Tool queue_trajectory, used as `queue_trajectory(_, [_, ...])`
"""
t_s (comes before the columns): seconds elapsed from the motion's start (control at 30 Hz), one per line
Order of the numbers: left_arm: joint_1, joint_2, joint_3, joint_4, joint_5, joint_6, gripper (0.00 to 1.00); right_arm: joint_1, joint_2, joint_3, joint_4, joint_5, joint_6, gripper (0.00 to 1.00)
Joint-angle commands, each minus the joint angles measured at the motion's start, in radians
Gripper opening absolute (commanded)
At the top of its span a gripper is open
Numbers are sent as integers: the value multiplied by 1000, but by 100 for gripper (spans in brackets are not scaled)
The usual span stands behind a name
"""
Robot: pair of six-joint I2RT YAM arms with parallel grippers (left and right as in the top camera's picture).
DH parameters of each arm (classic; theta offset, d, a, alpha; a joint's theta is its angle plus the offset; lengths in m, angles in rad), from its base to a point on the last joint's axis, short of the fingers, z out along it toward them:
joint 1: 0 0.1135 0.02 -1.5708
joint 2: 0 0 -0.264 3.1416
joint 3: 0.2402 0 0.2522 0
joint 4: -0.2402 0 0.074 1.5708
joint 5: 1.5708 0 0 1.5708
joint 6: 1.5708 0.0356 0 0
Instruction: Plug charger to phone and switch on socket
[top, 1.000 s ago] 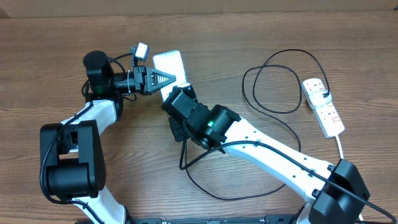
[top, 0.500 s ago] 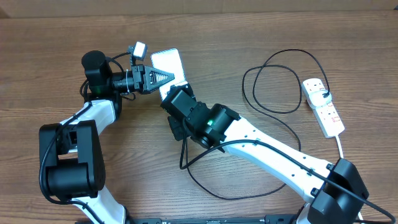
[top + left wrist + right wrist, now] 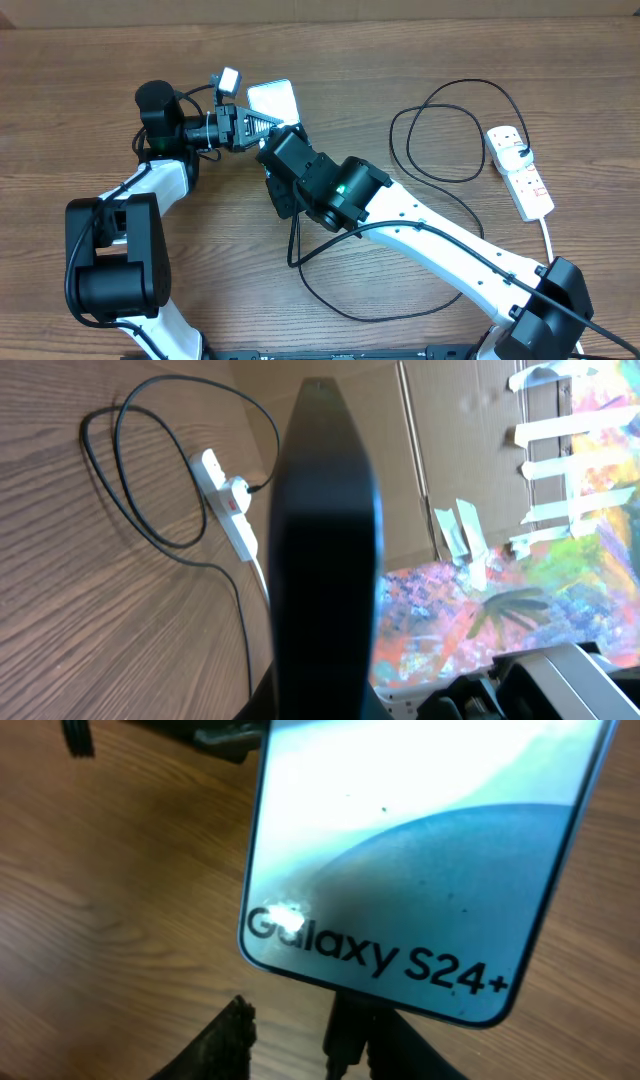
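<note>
Slim smartphone (image 3: pixel 272 98) with light blue screen: far counter edge, left of centre. Thin black charger cable (image 3: pixel 440 130): connector (image 3: pixel 348 1025) at smartphone's lower end. Left jaws: clenched on smartphone. Right jaws: parted around connector. White power strip (image 3: pixel 522 172): right edge.

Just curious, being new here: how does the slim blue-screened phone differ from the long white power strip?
The slim blue-screened phone is broad; the long white power strip is narrow, with red marks. The arms partly cover the phone; the strip lies uncovered, far right. Only the strip lies flat on wood.
</note>
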Motion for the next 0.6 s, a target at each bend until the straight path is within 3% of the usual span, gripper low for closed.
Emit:
queue_trajectory(0.0, [-30,-4,-6,7,-47,-18,4,4,-38,45,-35,-107,27,53])
queue_trajectory(0.17, [-63,-4,-5,8,-185,-75,4,-2,-116,82,-148,-109,30,65])
queue_trajectory(0.37, [-185,-4,64,-26,-284,-70,4,-78,-293,134,-297,38,30,89])
queue_trajectory(0.43, [-230,-4,126,-145,-297,13,4,-116,-354,134,-342,86,30,90])
queue_trajectory(0.57, [-301,-3,282,-679,-457,344,4,-209,-448,133,-420,131,30,93])
